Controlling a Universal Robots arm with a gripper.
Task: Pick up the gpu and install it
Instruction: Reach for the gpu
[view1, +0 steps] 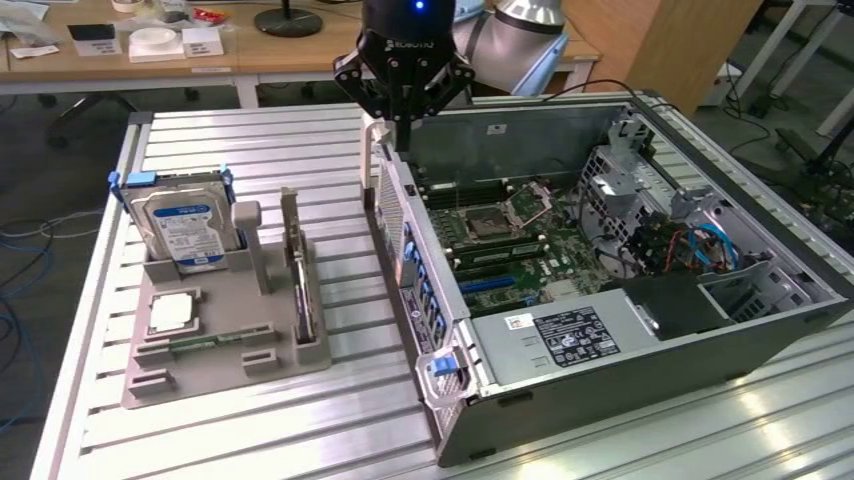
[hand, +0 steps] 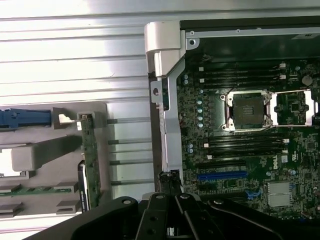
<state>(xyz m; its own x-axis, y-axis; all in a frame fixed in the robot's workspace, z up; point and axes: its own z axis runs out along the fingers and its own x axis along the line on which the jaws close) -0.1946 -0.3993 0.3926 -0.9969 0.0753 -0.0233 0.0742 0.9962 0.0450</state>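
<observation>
Step in hand: the pick, not yet begun. Leftmost, drive (view1: 187, 225), far from gripper (view1: 398, 138). Next, gpu (view1: 304, 290) on edge in rack (view1: 220, 370), untouched, well apart from gripper toward the exterior view's left. Then gripper: pressed together, empty, over rear wall of case (view1: 641, 350). Judgement: a grasp calls for jaws spread and lined along the card's top edge.

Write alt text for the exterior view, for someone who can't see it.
A robot gripper, jaws shut and empty, hangs above the edge of an open computer case with its motherboard exposed. At the exterior view's left, a grey holder carries the gpu standing on edge, a hard drive and a CPU chip.
</observation>
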